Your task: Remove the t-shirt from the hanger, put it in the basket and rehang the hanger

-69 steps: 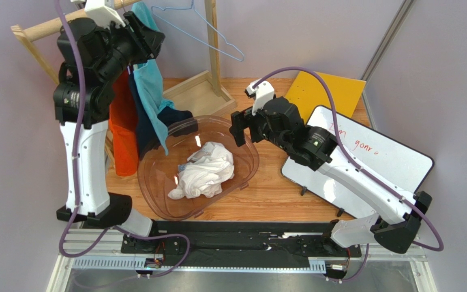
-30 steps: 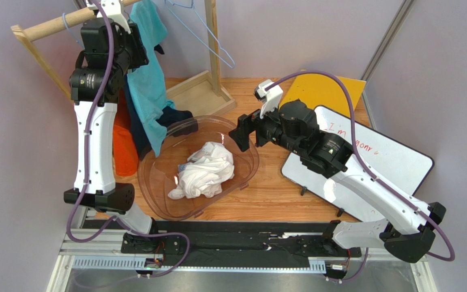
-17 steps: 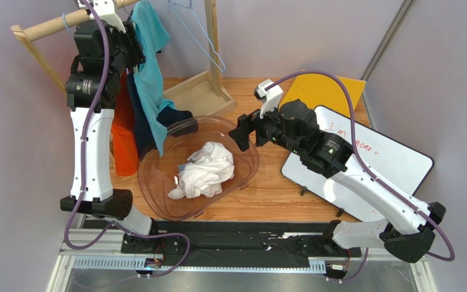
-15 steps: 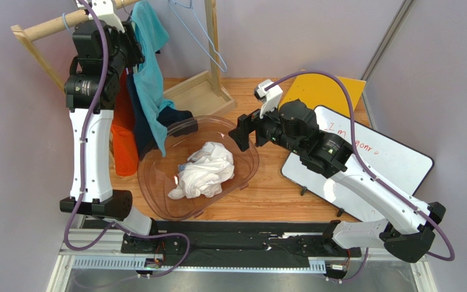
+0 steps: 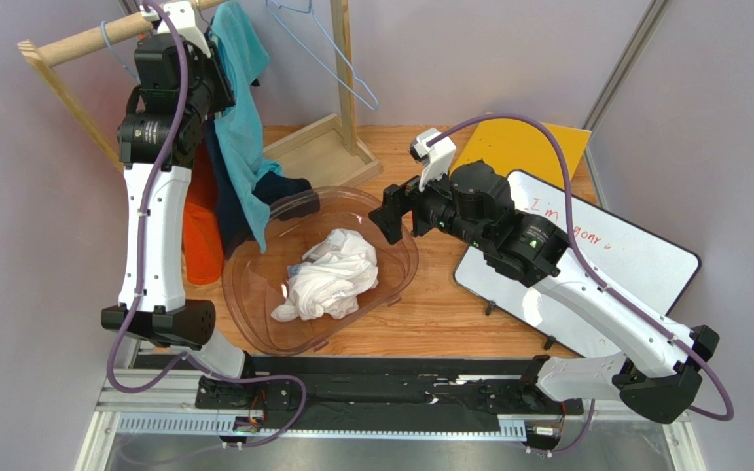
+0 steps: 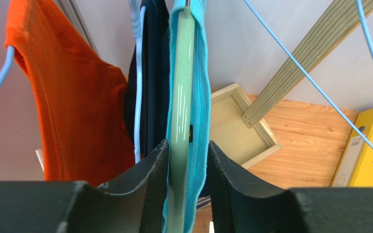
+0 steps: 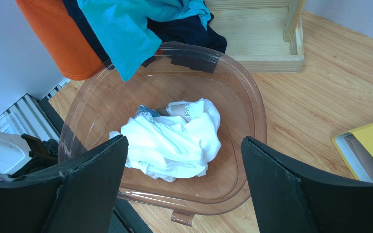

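Observation:
A teal t-shirt (image 5: 243, 128) hangs on a pale green hanger (image 6: 181, 111) from the wooden rail at the back left. My left gripper (image 5: 212, 86) is raised to the rail. In the left wrist view its fingers (image 6: 160, 167) are closing around the hanger's arm and the teal fabric (image 6: 201, 97), not yet shut on them. The shirt's lower end drapes to the tub's rim (image 7: 125, 34). My right gripper (image 5: 387, 220) is open and empty above the tub's right rim, wide apart in its own view (image 7: 183, 141).
An orange shirt (image 5: 199, 235) and a navy shirt (image 5: 278, 186) hang beside the teal one. A clear brown tub (image 5: 403, 277) holds crumpled white clothes (image 5: 332, 275). An empty blue wire hanger (image 5: 337, 59), the rack's post (image 5: 344, 78), a yellow folder (image 5: 524, 147) and a whiteboard (image 5: 587, 255) are nearby.
My left arm has moved down and sideways at the rail, closing on the hanger, and the teal shirt and the empty wire hanger have swung a little. My right arm has stayed still over the last second.

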`<state>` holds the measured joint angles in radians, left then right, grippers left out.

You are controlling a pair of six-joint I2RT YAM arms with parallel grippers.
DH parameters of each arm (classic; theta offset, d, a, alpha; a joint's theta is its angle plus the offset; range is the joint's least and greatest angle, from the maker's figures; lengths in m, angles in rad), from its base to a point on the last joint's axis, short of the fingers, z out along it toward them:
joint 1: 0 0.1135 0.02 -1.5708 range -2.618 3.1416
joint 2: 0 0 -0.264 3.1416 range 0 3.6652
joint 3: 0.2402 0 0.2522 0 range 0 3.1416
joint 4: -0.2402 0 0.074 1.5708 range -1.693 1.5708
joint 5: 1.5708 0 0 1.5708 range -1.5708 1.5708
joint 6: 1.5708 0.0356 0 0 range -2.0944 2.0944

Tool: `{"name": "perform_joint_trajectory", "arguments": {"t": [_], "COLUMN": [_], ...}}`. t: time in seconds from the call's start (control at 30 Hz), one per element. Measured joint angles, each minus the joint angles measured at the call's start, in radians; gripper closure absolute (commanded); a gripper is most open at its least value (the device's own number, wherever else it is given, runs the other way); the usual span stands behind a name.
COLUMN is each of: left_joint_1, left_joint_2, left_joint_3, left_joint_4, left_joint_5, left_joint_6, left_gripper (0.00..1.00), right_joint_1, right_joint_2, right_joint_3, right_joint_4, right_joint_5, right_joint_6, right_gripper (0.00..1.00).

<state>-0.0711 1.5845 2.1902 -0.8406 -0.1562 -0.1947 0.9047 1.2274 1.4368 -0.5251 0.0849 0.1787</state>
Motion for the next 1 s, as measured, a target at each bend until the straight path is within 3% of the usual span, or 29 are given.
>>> {"name": "perform_joint_trajectory", "arguments": {"t": [0.4, 0.73, 1.0], "left_joint_1": [0.020, 0.021, 0.027], "left_joint_2": [0.002, -0.009, -0.112], "left_joint_3": [-0.060, -0.023, -0.051], "left_joint_4": [0.011, -0.005, 0.026], "left_joint_5": [0.050, 0.119, 0.126], "left_joint_6": [-0.008, -0.043, -0.077], "left_gripper": [1.00, 1.00, 1.00], "right_joint_1": [0.000, 0.000, 0.000], "right_joint_2": [0.000, 0.000, 0.000], "right_joint_3": [0.000, 0.000, 0.000], "right_joint_4": [0.000, 0.000, 0.000], "right_joint_5": [0.000, 0.000, 0.000], "right_joint_6": [0.000, 0.000, 0.000], "right_gripper": [0.08, 0.08, 0.08]}}
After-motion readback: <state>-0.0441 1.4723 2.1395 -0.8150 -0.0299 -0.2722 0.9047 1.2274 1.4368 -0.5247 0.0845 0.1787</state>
